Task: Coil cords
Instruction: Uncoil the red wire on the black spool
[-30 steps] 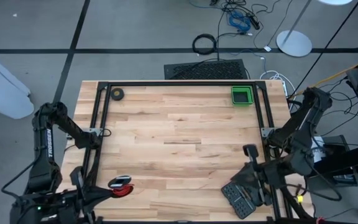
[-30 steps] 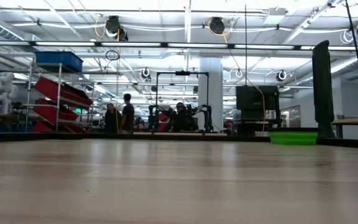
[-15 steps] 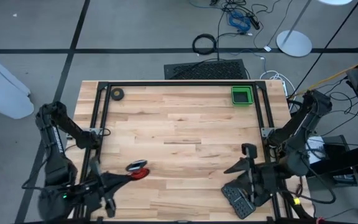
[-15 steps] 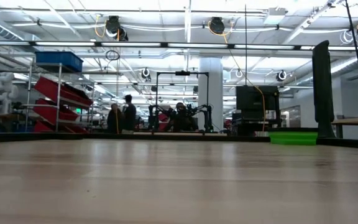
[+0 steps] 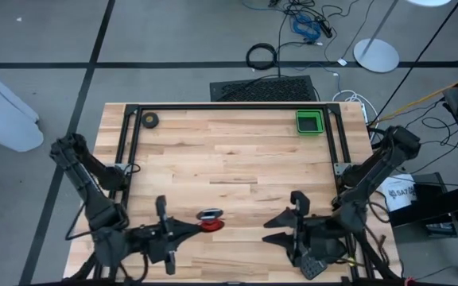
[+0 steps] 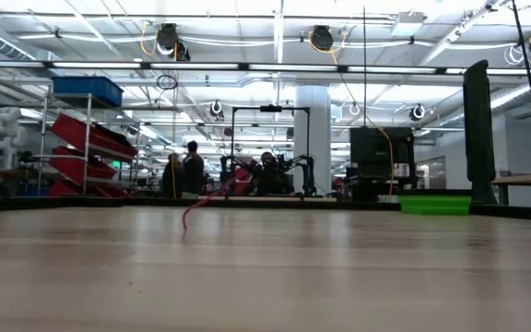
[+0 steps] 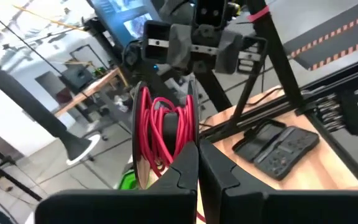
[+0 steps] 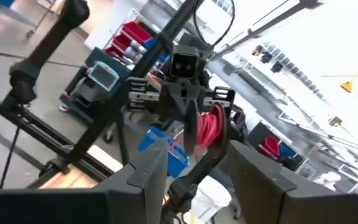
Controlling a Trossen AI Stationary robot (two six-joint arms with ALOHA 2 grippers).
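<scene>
Stage of the task, with the green tray (image 5: 309,121) at the table's far right corner as landmark. The table (image 5: 229,171) carries little: the tray, a small dark tape roll (image 5: 149,120) level with it at the far left, and a dark keypad-like device (image 5: 310,262) at the near edge under the right arm. The left gripper (image 5: 188,229), well away from the tray near the table's near edge and left of centre, has its fingers clamped together on the cords (image 5: 210,220); the right gripper (image 5: 279,228), nearer the tray's side but equally far toward the near edge, faces it with fingers spread apart and empty. Judged from this, the bundle is already wound and is being presented for a hand-over; placing it remains to be done. The cords appear in the left wrist view (image 7: 161,132) as several turns of thin red wire around a dark core, held upright on edge, and a loose red tail (image 6: 192,207) hangs toward the table.
</scene>
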